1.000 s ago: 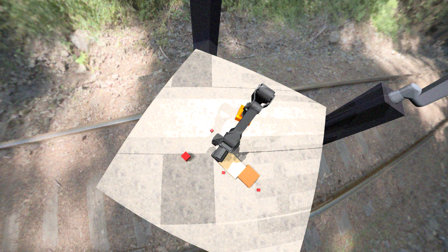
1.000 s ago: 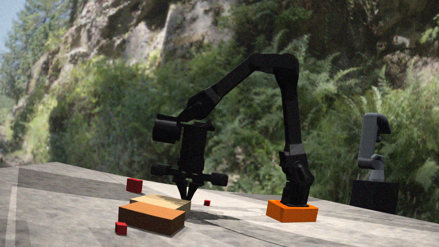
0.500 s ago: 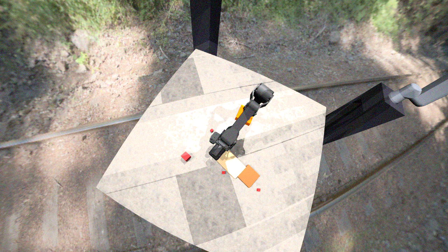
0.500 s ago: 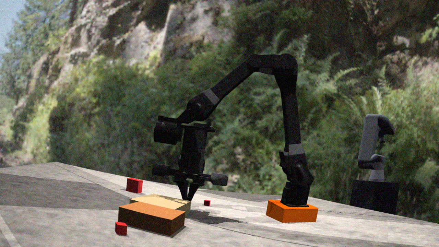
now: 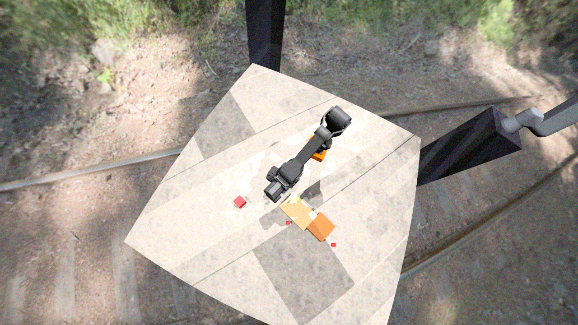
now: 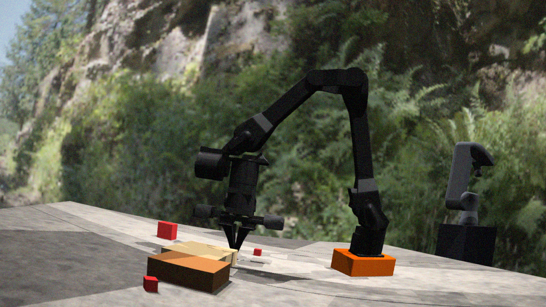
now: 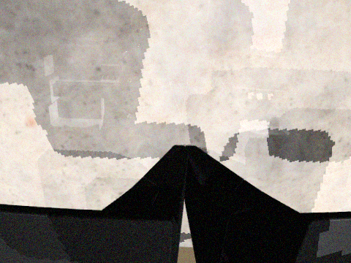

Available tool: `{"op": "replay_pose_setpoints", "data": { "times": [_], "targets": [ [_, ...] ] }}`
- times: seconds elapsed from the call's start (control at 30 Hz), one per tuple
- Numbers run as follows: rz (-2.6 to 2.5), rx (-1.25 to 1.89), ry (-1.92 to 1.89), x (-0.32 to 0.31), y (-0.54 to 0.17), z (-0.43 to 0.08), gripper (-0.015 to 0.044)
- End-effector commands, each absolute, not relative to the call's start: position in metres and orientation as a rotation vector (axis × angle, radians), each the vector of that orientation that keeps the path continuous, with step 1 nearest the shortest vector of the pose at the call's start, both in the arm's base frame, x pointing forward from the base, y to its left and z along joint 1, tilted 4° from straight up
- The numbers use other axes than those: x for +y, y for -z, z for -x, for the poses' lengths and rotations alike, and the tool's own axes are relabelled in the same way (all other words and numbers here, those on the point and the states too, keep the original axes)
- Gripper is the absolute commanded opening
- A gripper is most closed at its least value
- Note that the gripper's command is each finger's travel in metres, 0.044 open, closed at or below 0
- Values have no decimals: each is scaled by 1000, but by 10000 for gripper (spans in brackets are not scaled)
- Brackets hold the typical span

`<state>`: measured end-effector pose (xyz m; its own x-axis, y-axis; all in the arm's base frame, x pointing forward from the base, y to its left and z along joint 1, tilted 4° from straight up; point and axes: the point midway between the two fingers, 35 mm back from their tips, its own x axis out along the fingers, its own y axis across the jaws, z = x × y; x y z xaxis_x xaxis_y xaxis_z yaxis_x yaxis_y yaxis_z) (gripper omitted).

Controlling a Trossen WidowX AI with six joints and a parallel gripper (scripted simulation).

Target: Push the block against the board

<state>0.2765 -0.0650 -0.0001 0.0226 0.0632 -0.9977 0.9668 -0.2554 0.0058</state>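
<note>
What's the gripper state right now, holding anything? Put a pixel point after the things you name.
Gripper (image 6: 235, 250) (image 7: 183, 156): closed, holding nothing; fingertips together, just off the tan board (image 5: 298, 212) (image 6: 198, 249).

No lettering, number, label or sign can be read anywhere.

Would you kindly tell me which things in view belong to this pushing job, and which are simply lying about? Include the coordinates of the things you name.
Part of the job:
- orange-brown square block (image 5: 321, 226) (image 6: 187, 261)
- pale tan board (image 5: 297, 211) (image 6: 200, 249)
- pincer (image 5: 276, 198) (image 6: 235, 248) (image 7: 183, 156)

Just lying about:
- larger red block (image 5: 239, 201) (image 6: 167, 230)
- small red cubes (image 5: 333, 244) (image 6: 150, 284)
</note>
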Motion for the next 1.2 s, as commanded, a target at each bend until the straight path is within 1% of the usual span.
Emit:
{"op": "replay_pose_setpoints", "data": {
  "times": [0.0,0.2,0.43,1.17],
  "targets": [
    [-1454,1115,1350,-71,1,-275,0],
    [-1454,1115,1349,-70,-55,-275,0],
    [-1444,1112,1325,-71,-53,-278,0],
    [-873,1411,756,-67,-54,-287,0]
  ]
}}
